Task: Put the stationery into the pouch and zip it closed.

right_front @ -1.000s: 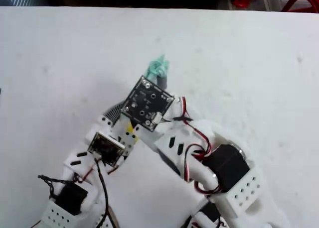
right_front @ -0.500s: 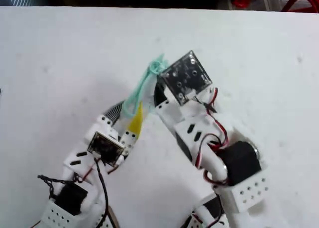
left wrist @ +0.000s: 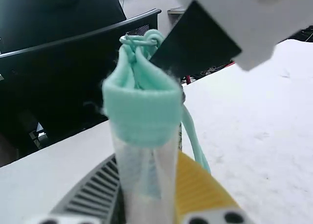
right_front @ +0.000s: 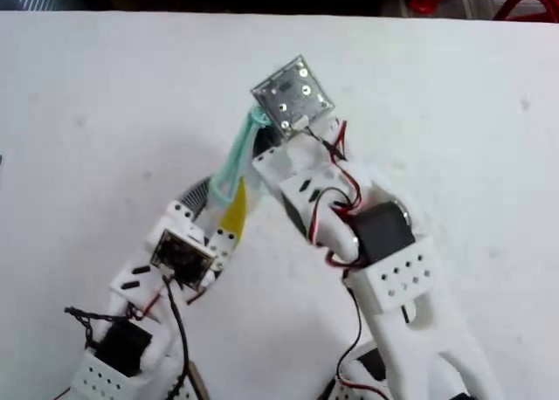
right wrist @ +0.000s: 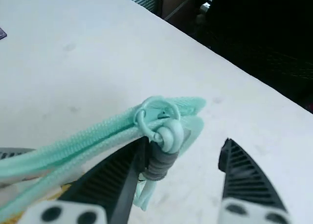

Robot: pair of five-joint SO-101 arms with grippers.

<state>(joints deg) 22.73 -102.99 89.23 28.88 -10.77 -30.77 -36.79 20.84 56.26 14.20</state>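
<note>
The left gripper (left wrist: 146,190) is clamped on the translucent pouch with mint-green fabric trim (left wrist: 142,111), which sticks out from between its grey and yellow jaws. The right gripper (right wrist: 185,153) is spread wide at the pouch's outer end. The mint ring-shaped zipper pull (right wrist: 157,117) touches one black jaw's inner face and sits apart from the other jaw, above the white table (right_front: 437,86).

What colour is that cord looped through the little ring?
The cord is mint green, clearest in the right wrist view.
</note>
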